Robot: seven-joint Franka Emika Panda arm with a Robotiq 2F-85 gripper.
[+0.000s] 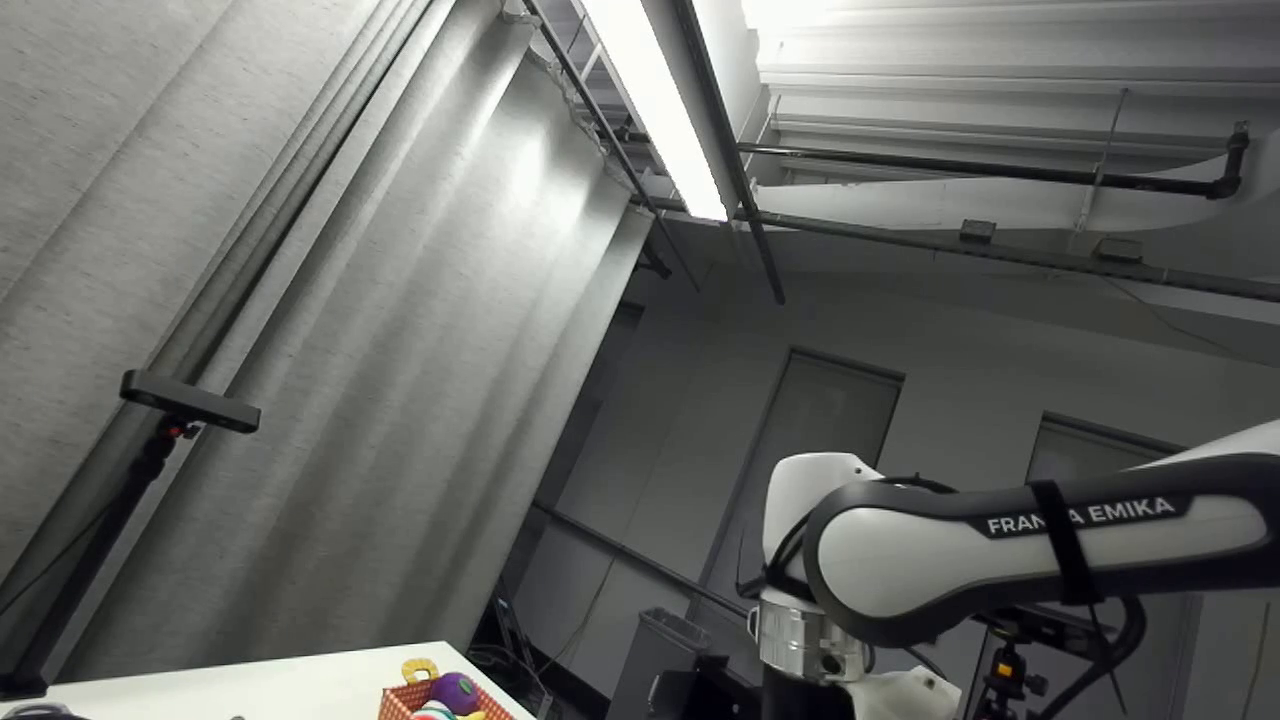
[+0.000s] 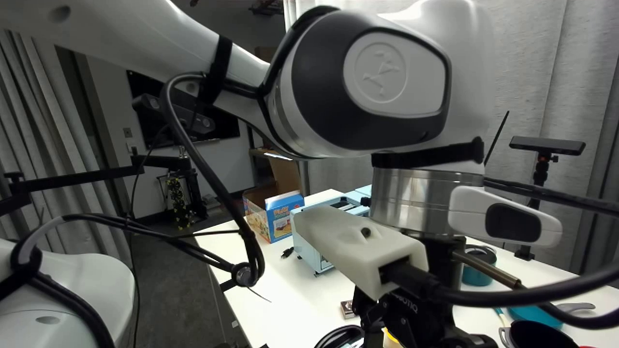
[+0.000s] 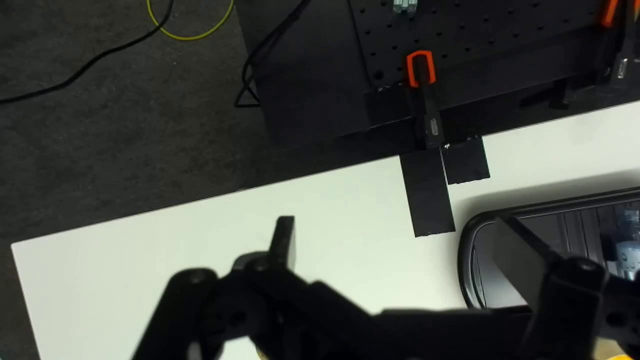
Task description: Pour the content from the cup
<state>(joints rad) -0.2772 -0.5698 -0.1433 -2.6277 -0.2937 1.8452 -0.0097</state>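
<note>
Cup: not identifiable with certainty; a yellow-topped object (image 2: pixel 390 337), lower edge of an exterior view, is a candidate. End effector (image 3: pixel 396 225): spread wide, empty. Presumed step, the approach: best made upright, clear of the tray rim (image 3: pixel 466 260) (right, wrist view), centring before gripping.

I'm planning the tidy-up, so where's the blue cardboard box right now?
In an exterior view, the blue cardboard box stands left of centre on the white table, just left of the light-blue appliance and behind a black plug.
</note>
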